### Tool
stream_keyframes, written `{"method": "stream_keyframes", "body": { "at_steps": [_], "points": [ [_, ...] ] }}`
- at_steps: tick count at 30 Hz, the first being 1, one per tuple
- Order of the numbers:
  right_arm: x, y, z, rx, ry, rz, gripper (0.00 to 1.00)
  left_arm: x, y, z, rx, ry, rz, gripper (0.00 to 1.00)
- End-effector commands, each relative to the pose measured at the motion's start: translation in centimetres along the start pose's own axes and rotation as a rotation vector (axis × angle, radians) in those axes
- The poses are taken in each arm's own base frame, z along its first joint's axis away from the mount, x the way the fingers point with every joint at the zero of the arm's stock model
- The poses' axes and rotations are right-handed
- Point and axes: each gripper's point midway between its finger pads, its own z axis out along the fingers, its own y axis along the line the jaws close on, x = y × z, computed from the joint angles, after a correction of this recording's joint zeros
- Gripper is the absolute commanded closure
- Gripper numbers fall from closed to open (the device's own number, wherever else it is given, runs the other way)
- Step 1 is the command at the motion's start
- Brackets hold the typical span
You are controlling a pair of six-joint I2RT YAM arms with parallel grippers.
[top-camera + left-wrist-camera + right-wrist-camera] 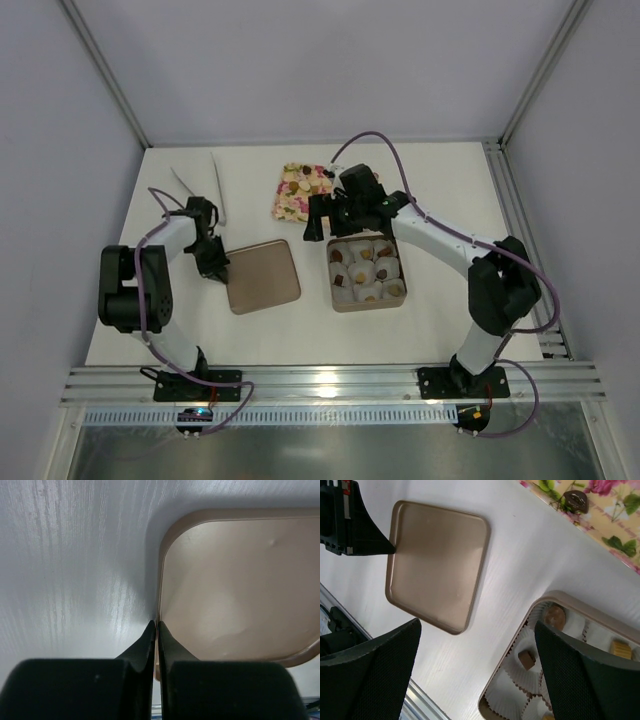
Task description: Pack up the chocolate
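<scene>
While the left end effector [157, 627] stands pressed together astride the rim of the tan lid [263, 276] on the side farthest from the box [366, 307], the step in hand reads as taking up the lid for closing. Right end effector [477, 630]: jaws wide apart, empty, above the box's far edge. Chocolate [363, 270]: small dark brown and tan-golden pieces, seated in white paper cups [520, 677] inside the box; one dark piece [577, 500] lies on the floral tray [300, 190] beyond the box. Next move, by judgement: fetch that stray piece, or lift the lid level so the thin rim does not slip
</scene>
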Motion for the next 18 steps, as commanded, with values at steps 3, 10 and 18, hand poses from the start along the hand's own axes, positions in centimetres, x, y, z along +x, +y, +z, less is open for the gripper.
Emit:
{"method": "stream_keyframes", "body": {
  "at_steps": [3,10,18],
  "points": [
    [-2.2,2.2,1.8,-0.075,0.004,-0.054,0.08,-1.4,-1.9,-3.6,0.113,-0.084,0.03,1.0],
    [-1.7,3.0,3.8,-0.07,0.055,-0.063,0.08,-1.4,-2.1,-5.1,0.181,-0.112,-0.005,1.0],
    [0.0,1.9,6.4,0.049,0.118,-0.046,0.11,-1.1,-1.7,-4.9,0.164,-0.101,-0.026,0.99]
  ]
}}
